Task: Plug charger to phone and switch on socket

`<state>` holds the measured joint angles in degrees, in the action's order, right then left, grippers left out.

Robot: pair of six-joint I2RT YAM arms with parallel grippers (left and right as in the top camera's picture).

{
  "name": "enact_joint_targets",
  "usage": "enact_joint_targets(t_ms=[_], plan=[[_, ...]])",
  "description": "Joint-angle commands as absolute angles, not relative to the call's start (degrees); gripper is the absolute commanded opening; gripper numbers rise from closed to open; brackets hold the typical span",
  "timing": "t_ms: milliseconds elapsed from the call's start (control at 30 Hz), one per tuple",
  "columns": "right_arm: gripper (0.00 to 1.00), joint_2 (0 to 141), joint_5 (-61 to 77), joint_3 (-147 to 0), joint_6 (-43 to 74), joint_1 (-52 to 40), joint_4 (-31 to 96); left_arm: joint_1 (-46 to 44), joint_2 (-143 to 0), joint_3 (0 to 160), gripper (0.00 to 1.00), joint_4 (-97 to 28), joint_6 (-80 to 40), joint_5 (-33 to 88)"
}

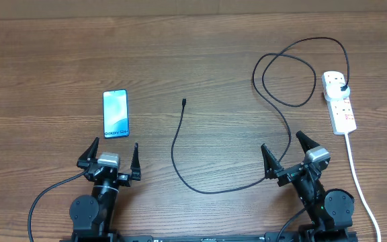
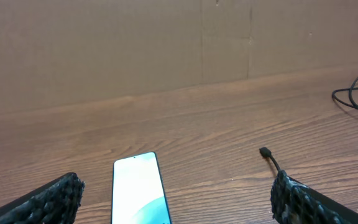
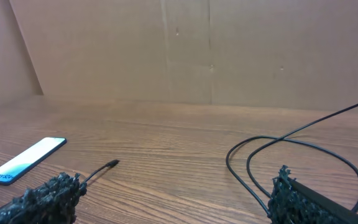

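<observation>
Overhead view: left pincer [image 1: 115, 146] and right pincer [image 1: 281, 140] are held well up over the near edge of the counter [image 1: 46, 60], jaws apart, holding nothing. The phone [image 1: 115, 113] lies flat just ahead of the left pincer. The charger [image 1: 173, 153] curves between the two arms; its tip [image 1: 184, 102] lies ahead and to the right of the left pincer, well apart from the phone. Its far end loops past the right pincer to the socket [image 1: 339, 107], ahead and to that pincer's right. Likely faults: the small tip twisting or slipping in the jaws; the unrestrained phone sliding as the tip is pushed in; a taut cable dragging the socket.
</observation>
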<state>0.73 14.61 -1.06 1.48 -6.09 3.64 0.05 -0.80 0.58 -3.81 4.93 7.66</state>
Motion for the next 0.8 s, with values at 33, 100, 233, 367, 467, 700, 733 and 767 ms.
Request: enact_joint_targets(t_ms=[33, 100, 233, 367, 467, 700, 733, 767], plan=[[1.0, 0.2, 14.4, -0.4, 1.7, -6.4, 3.3, 0.4, -0.4, 0.3, 0.99, -3.8, 6.2, 7.0], [1.0, 0.2, 14.4, -0.4, 1.7, -6.4, 3.3, 0.4, -0.4, 0.3, 1.0, -3.8, 6.2, 7.0], [1.0, 0.2, 14.4, -0.4, 1.7, -6.4, 3.3, 0.4, -0.4, 0.3, 0.99, -3.8, 6.2, 7.0], [1.0, 0.2, 14.4, -0.4, 1.7, -6.4, 3.3, 0.4, -0.4, 0.3, 1.0, -3.8, 6.2, 7.0], [1.0, 0.2, 14.4, -0.4, 1.7, -6.4, 3.3, 0.4, -0.4, 0.3, 1.0, -3.8, 6.2, 7.0], [1.0, 0.2, 14.4, -0.4, 1.7, -6.4, 3.3, 0.4, -0.4, 0.3, 1.0, -3.8, 9.6, 6.0], [1.0, 0.2, 14.4, -0.4, 1.7, -6.4, 3.3, 0.4, -0.4, 0.3, 1.0, -3.8, 9.9, 5.9], [1.0, 0.2, 14.4, -0.4, 1.7, -6.4, 3.3, 0.4, -0.4, 0.3, 0.99, -3.9, 9.9, 6.0]])
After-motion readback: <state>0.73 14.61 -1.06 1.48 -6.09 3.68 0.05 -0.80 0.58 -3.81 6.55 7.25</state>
